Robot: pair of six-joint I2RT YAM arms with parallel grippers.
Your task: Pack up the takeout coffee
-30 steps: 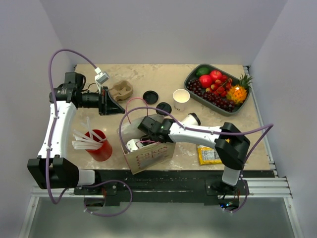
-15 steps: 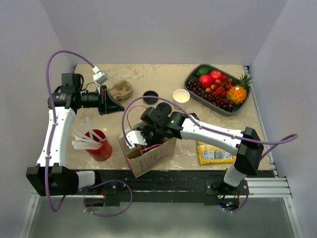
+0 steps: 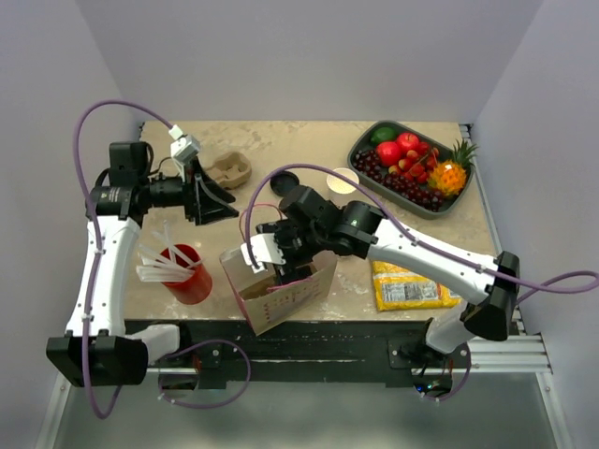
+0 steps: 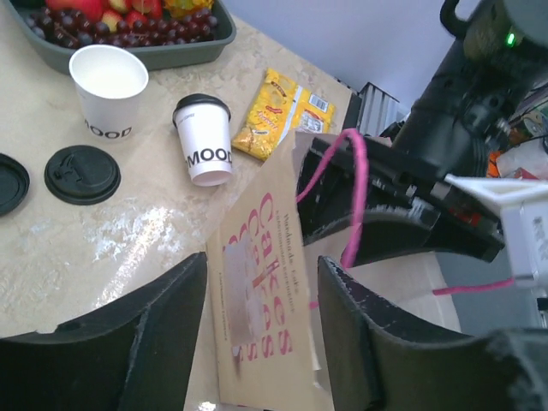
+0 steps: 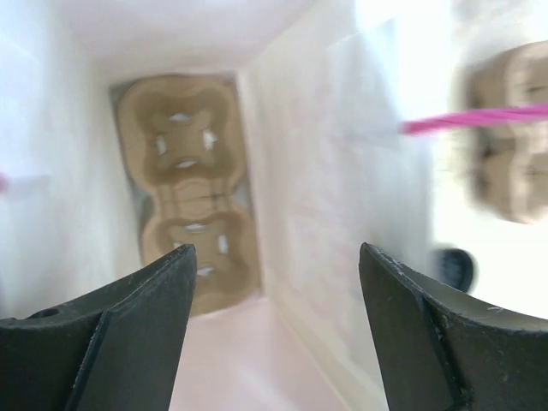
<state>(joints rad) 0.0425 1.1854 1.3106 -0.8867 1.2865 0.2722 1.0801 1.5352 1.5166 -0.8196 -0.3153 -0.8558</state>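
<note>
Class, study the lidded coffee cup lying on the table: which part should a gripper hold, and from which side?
Probably the paper wall just under the black lid of the takeout coffee, approached from above: it lies on its side, and the lid's rim would likely stop slipping.

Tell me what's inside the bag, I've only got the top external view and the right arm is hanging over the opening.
Observer: A brown pulp cup carrier lies flat on the floor of the bag, its cells empty.
Operator: And the takeout coffee? I can't find it.
Observer: The left wrist view shows it lying on its side on the table, lid on, outside the bag.
Operator: Is the right gripper carrying anything?
Observer: No, it is open with nothing between its fingers.
</note>
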